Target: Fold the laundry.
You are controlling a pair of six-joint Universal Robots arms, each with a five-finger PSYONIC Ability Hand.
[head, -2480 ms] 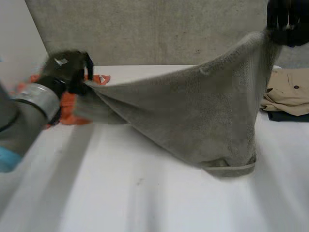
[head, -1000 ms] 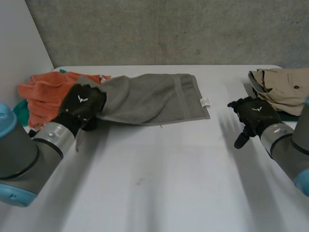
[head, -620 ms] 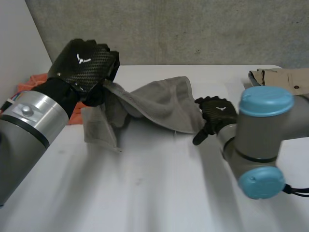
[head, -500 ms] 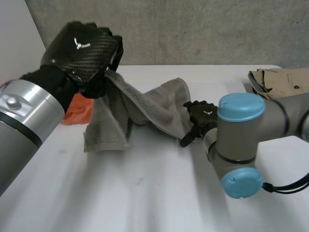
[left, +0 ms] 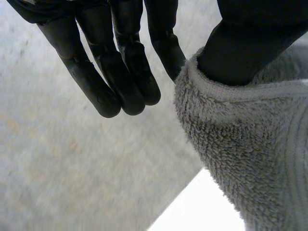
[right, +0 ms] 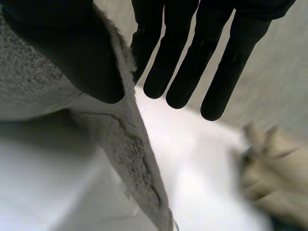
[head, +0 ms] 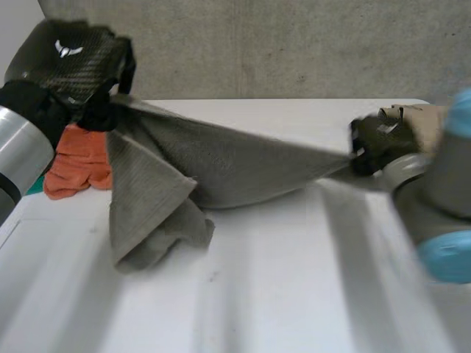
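**Head view with both wrist views.** You see a white table (head: 280, 294) with a smooth, matte top. A rough grey concrete wall (head: 294, 44) backs it at 12 o'clock. An orange cloth (head: 77, 158) lies crumpled near the table's 9 o'clock edge. A beige garment (head: 416, 118) lies toward 2 o'clock, just behind the right robot hand (head: 375, 147).

**Towel.** The towel (head: 221, 165) is grey terry with a looped pile, and a flatter woven band runs near its edge. It spans the far half of the table in the air, from 10 o'clock to 3 o'clock. Its upper edge is drawn taut between the two robot hands. Below the left robot hand (head: 70, 62) a doubled part hangs down. Its bunched lower end hangs above the table at about 8 o'clock.

**Left robot hand.** It is raised above the table at 10 o'clock and is clamped on the towel. In your left wrist view the thumb presses the thick hemmed edge against the nearest finger, while the other fingers are straight and free of the cloth.

**Right robot hand.** It sits low at 3 o'clock, also clamped on the towel. In your right wrist view the thumb pins the edge against the first finger and the remaining fingers are extended, with the beige garment beyond the fingertips.
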